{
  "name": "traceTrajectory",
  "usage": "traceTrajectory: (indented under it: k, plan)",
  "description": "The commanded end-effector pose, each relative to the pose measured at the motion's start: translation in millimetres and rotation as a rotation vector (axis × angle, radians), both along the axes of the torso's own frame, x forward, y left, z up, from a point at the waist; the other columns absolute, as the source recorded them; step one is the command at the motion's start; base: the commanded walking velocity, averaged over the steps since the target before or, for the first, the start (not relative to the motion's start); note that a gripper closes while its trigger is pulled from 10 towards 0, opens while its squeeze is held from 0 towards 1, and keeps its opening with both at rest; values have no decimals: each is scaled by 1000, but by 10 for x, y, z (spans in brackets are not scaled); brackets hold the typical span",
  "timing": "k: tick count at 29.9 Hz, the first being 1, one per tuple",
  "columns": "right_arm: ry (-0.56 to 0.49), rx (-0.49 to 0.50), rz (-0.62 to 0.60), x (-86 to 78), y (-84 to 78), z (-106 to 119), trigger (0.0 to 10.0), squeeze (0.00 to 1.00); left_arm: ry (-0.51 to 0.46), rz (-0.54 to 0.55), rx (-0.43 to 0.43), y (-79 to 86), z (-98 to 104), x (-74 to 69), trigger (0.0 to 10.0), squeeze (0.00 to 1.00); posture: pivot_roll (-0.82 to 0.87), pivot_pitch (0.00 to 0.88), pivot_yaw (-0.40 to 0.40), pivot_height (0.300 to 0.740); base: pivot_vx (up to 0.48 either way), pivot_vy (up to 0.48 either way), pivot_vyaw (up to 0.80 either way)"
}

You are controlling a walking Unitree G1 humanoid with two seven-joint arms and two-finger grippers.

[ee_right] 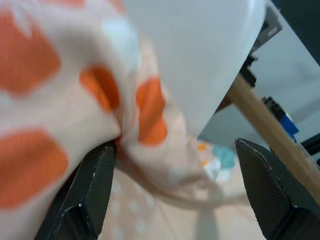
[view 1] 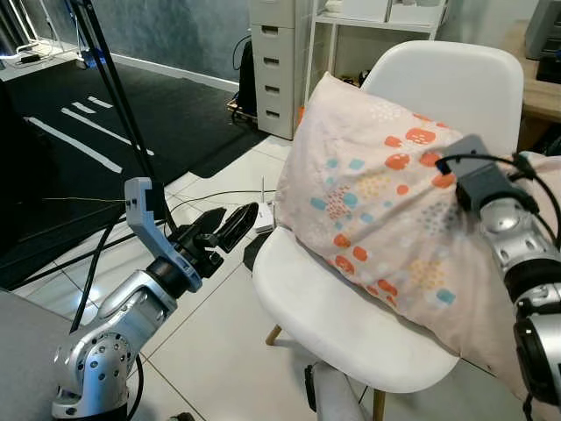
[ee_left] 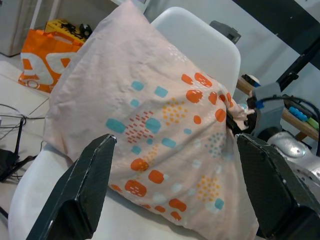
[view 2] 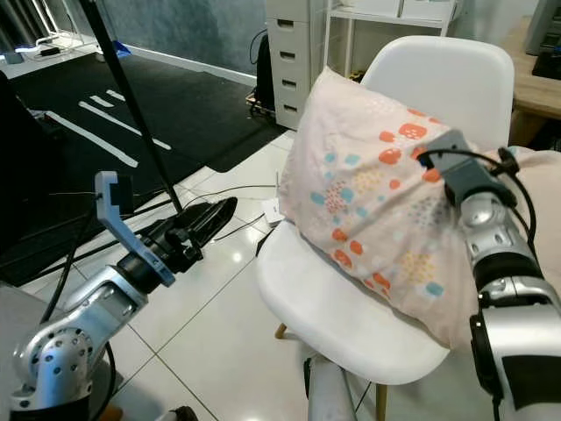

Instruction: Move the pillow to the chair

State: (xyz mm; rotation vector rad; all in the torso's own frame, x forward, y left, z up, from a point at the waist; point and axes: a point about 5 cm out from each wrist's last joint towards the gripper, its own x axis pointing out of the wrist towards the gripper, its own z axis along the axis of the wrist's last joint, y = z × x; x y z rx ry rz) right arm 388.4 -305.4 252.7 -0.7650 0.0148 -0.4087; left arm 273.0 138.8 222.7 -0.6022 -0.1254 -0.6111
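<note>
A pale pink pillow (view 1: 377,202) with orange and blue dots stands tilted on the seat of the white chair (view 1: 333,324), leaning against its backrest. My right gripper (view 1: 441,164) is at the pillow's upper right corner by the backrest. It is open, and a bunch of the pillow's fabric (ee_right: 145,125) lies between its fingers and touches one of them. My left gripper (view 1: 230,226) is open and hovers over the floor to the left of the chair, apart from the pillow; its wrist view looks at the pillow (ee_left: 150,125) between its spread fingers.
A black tripod leg (view 1: 114,88) slants down at the left, with cables (view 1: 219,197) on the tiled floor beside the chair. A drawer unit (view 1: 279,61) and white shelf (view 1: 368,26) stand behind. A wooden table (view 1: 539,96) is at the right, an orange bag (ee_left: 45,55) behind the chair.
</note>
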Motion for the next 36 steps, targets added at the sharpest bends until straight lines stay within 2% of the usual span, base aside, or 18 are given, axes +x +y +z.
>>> traceTrajectory:
  k: [1, 8, 9, 10, 12, 13, 14, 16, 18, 21, 23, 24, 26, 32, 36]
  plan:
    - [-37, 76, 68, 51, 114, 97, 10000, 1000, -25, 4, -3, 19, 20, -31, 10000, 0, -204, 129, 69, 547, 0, 0, 0]
    - [-64, 162, 162, 81, 250, 122, 10000, 1000, -8, 64, 8, 110, -39, -3, 10000, 0, -209, 121, 53, 547, 0, 0, 0]
    - [-65, 213, 218, 91, 326, 99, 10000, 0, -11, 79, 15, 128, -41, 0, 10000, 0, -208, 116, 49, 547, 0, 0, 0]
    - [-67, 247, 257, 97, 378, 85, 10000, 0, -13, 89, 19, 139, -42, 1, 10000, 0, -208, 116, 49, 547, 0, 0, 0]
    - [-72, 422, 416, 98, 576, 19, 10000, 0, -17, 128, 40, 186, -51, 13, 10000, 0, -215, 104, 41, 551, 0, 0, 0]
    - [-72, 422, 416, 98, 576, 19, 10000, 0, -17, 128, 40, 186, -51, 13, 10000, 0, -215, 104, 41, 551, 0, 0, 0]
    - [-61, 531, 512, 79, 721, -66, 10000, 0, -14, 172, 67, 234, -74, 40, 10000, 0, -217, 96, 40, 561, 0, 0, 0]
    - [-46, 556, 535, 71, 775, -121, 10000, 0, -9, 196, 88, 257, -91, 58, 10000, 0, -217, 96, 40, 566, 0, 0, 0]
    - [-7, 608, 562, 56, 879, -267, 10000, 0, 6, 237, 138, 287, -137, 94, 10000, 0, -220, 86, 37, 576, 0, 0, 0]
    - [18, 631, 586, 39, 964, -361, 10000, 0, 15, 255, 176, 295, -165, 114, 10000, 0, -219, 83, 35, 581, 0, 0, 0]
    - [74, 656, 626, -15, 1123, -574, 10000, 0, 32, 288, 229, 311, -218, 145, 10000, 0, -217, 73, 29, 591, 0, 0, 0]
    - [74, 656, 626, -15, 1123, -574, 10000, 0, 32, 288, 229, 311, -218, 145, 10000, 0, -217, 73, 29, 591, 0, 0, 0]
    - [112, 672, 653, -67, 1216, -715, 10000, 0, 51, 317, 282, 340, -296, 154, 10000, 0, -217, 72, 29, 601, 0, 0, 0]
    - [145, 681, 670, -120, 1250, -803, 10000, 0, 71, 355, 344, 390, -403, 154, 10000, 0, -218, 73, 27, 616, 0, 0, 0]
    - [195, 663, 650, -168, 1181, -925, 10000, 0, 129, 431, 418, 526, -639, 126, 10000, 0, -218, 70, 19, 631, 0, 0, 0]
